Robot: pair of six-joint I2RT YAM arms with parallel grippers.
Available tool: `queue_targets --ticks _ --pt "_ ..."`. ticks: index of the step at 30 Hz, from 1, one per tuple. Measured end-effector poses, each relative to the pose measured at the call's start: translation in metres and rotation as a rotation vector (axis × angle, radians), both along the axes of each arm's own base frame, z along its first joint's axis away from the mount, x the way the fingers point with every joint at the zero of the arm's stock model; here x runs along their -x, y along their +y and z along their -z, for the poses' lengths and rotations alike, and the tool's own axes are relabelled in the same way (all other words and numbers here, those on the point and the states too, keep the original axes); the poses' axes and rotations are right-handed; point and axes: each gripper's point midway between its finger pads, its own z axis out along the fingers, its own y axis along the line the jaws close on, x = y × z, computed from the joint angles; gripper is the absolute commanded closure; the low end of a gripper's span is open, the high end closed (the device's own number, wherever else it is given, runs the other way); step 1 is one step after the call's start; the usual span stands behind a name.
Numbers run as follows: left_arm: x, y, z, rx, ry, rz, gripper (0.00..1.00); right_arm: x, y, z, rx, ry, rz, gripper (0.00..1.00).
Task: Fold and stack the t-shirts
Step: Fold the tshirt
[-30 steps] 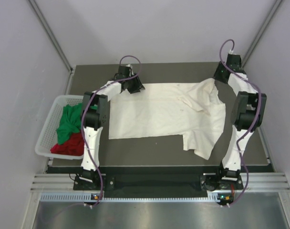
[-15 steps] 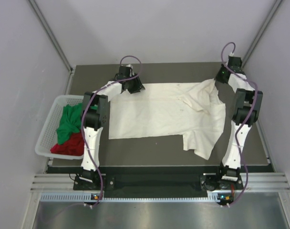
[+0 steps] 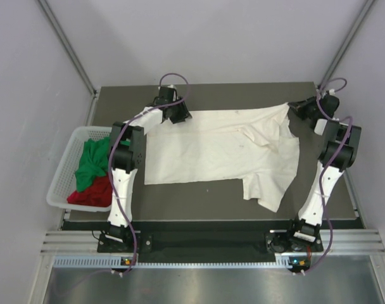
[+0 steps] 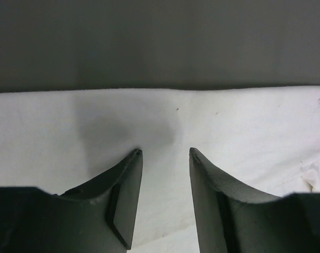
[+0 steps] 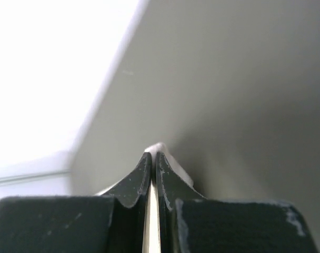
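Note:
A cream-white t-shirt (image 3: 218, 149) lies spread on the dark table, its right part rumpled and folded over. My left gripper (image 3: 177, 114) rests at the shirt's far edge, left of the middle, open, its fingers (image 4: 126, 195) over the white cloth (image 4: 165, 121). My right gripper (image 3: 296, 107) is shut on the shirt's far right corner, a thin strip of cloth (image 5: 154, 211) pinched between its jaws, and holds it out to the right. A green t-shirt (image 3: 91, 161) and a red t-shirt (image 3: 91, 192) lie bunched in the basket.
A white plastic mesh basket (image 3: 61, 174) stands at the table's left edge. Grey walls close in on the left, the back and the right. The right arm is close to the right wall. The metal frame runs along the near edge.
My right gripper has swung out to the right with the shirt's far right corner, pulling that edge taut. The left arm has not moved.

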Motion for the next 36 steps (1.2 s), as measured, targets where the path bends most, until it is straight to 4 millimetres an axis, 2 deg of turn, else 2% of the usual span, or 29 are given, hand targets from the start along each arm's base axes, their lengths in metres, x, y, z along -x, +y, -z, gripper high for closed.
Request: queue_targets --ticks 4,7,12,16,18,20,22,25,27,29,31,32,33,36 --pt "-0.001 0.001 0.0 -0.005 -0.002 -0.006 0.51 -0.008 0.006 -0.023 -0.191 -0.137 0.002 1.0" --pt "-0.004 0.002 -0.001 -0.009 0.0 -0.009 0.51 -0.01 0.006 -0.02 -0.287 -0.161 0.003 1.0" --pt "-0.005 0.002 -0.002 -0.012 0.005 -0.002 0.5 -0.004 0.005 -0.003 -0.3 -0.104 0.012 0.67" --pt "-0.004 0.0 -0.006 -0.013 0.01 0.028 0.47 0.005 -0.003 0.011 -0.224 -0.002 0.05 0.6" --pt "-0.003 0.001 -0.007 -0.007 0.014 0.042 0.46 0.013 -0.011 0.009 -0.144 0.06 0.079 0.58" --pt "-0.002 0.001 -0.01 0.006 0.015 0.056 0.45 0.019 -0.015 -0.001 -0.043 0.111 0.102 0.57" --pt "0.002 0.003 -0.012 0.016 0.03 0.062 0.44 0.027 -0.024 -0.019 0.085 0.148 0.132 0.54" --pt "0.008 0.007 -0.02 0.029 0.048 0.069 0.45 0.037 -0.024 -0.062 0.298 0.155 0.141 0.55" --pt "0.013 0.009 -0.029 0.033 0.051 0.071 0.45 0.045 -0.011 -0.085 0.415 0.148 0.114 0.62" --pt "0.024 0.012 -0.042 0.034 0.05 0.073 0.46 0.052 0.015 -0.104 0.533 0.13 0.048 0.69" --pt "0.039 0.016 -0.052 0.033 0.061 0.073 0.46 0.063 0.052 -0.112 0.636 0.109 -0.053 0.72" --pt "0.047 0.017 -0.059 0.036 0.058 0.076 0.47 0.071 0.078 -0.111 0.696 0.1 -0.128 0.75" --pt "0.056 0.019 -0.063 0.037 0.062 0.077 0.47 0.077 0.095 -0.109 0.735 0.097 -0.183 0.77" --pt "0.087 0.027 -0.073 0.034 0.075 0.076 0.47 0.106 0.161 -0.085 0.876 0.099 -0.405 0.85"
